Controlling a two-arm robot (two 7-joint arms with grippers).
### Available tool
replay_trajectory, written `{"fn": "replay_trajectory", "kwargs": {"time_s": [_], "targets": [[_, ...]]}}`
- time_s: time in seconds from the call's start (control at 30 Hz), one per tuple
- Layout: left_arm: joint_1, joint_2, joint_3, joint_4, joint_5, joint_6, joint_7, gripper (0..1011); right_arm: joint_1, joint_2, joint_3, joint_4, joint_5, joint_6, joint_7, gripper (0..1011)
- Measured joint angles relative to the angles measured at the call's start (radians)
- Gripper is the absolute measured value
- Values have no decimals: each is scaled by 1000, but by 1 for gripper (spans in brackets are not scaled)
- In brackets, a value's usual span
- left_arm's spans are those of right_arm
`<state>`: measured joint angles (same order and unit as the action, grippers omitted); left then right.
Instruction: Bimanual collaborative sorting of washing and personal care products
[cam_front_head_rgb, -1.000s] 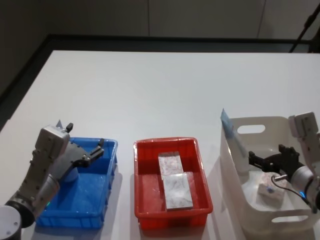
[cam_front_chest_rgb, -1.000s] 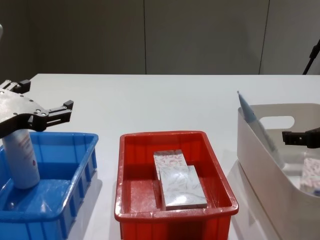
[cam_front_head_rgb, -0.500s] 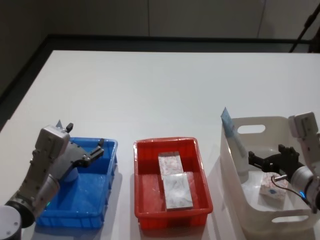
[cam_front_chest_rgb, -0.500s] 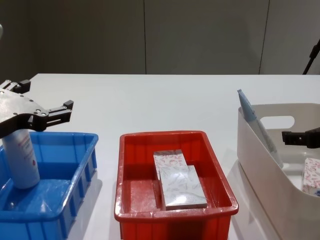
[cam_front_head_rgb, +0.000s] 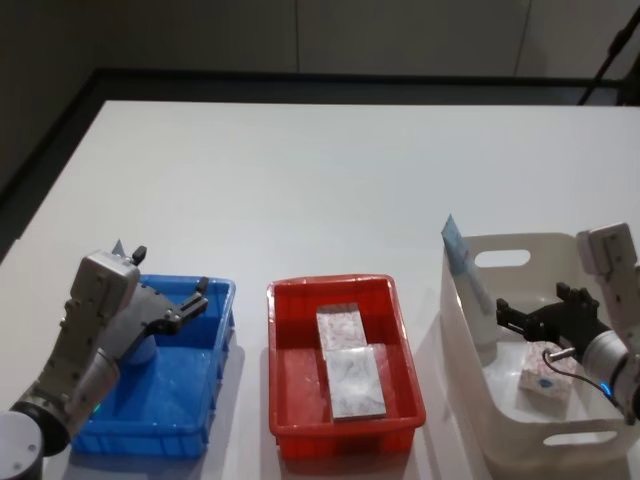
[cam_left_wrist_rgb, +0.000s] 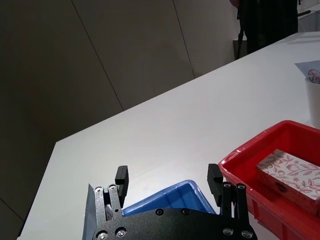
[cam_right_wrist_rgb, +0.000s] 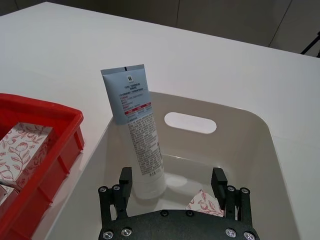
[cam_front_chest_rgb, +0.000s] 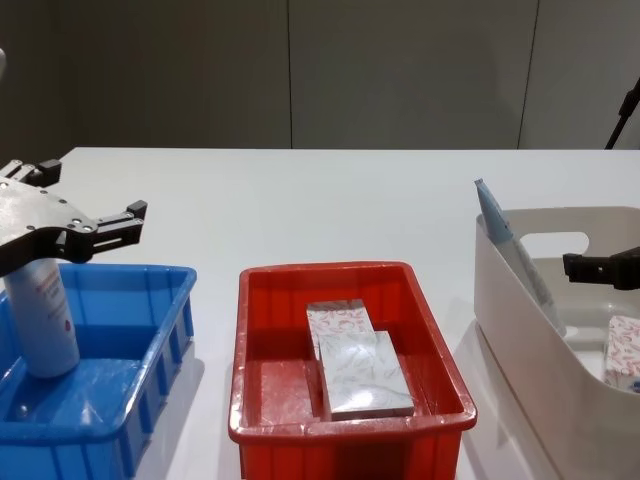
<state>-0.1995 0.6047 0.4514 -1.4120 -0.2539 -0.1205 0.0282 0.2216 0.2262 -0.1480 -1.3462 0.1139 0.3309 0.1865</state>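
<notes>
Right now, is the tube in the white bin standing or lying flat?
Standing, tilted. The tube rests cap-down on the white bin floor and leans against its wall, its flat end poking above the rim.

Blue bin (cam_front_head_rgb: 190, 400); red bin (cam_front_head_rgb: 290, 400) holding pink-red leaf-patterned white boxes (cam_front_head_rgb: 355, 385); white bin (cam_front_head_rgb: 470, 360) with pale-blue tube (cam_right_wrist_rgb: 137, 135).
</notes>
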Motion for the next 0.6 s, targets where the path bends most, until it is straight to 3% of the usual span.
{"fn": "replay_trajectory", "kwargs": {"time_s": [0.27,0.6], "targets": [[0,0,0,0,0,0,0,1002,-12,9,-9,-14,-35,-58,5,1003],[0,0,0,0,0,0,0,1002,-48,22,-16,-56,-91,-180,3,1003]]}}
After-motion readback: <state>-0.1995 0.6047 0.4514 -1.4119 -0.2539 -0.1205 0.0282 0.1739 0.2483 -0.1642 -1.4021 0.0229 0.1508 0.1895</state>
